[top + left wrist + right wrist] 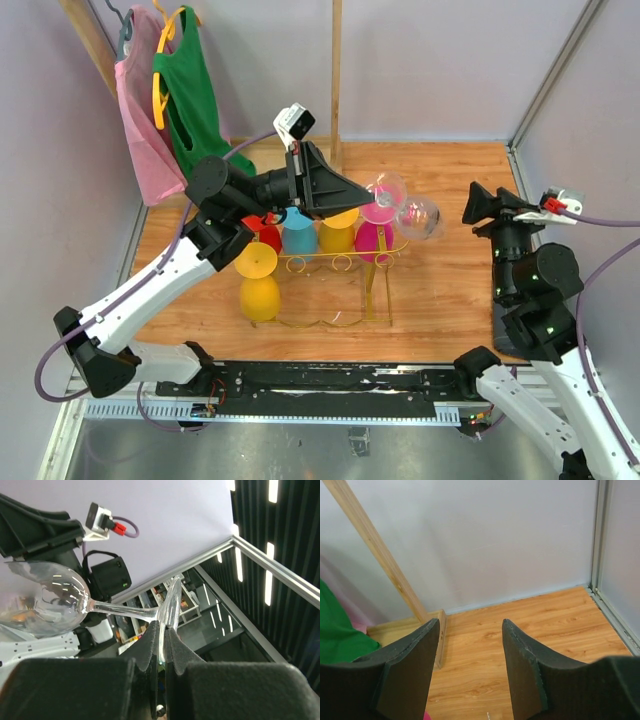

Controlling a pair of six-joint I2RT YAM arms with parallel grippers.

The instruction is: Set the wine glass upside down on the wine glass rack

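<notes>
At the far left a green cloth [195, 100] on a hanger is cut off by the top edge of the overhead view. There, the left gripper [366, 196] hides part of the rack [335, 265] and the tops of the coloured cups [298, 232] hanging in it. The clear glass [418, 215] is faint against the table [450, 290], so the grip is hard to read from above. The left wrist view shows it: the pads [150, 647] are clenched on the rim of the glass's foot, with stem and bowl lying sideways in front of the right arm [102, 575]. The rack shows only from overhead, where the glass hangs in the air over its right end, tilted with its bowl towards the right. Whether glass meets wire I cannot tell. The right gripper [478, 205] is well apart from the glass. Its own view shows the fingers [415, 670] about half open, bare table between them and a wooden post [380, 555] beyond.
</notes>
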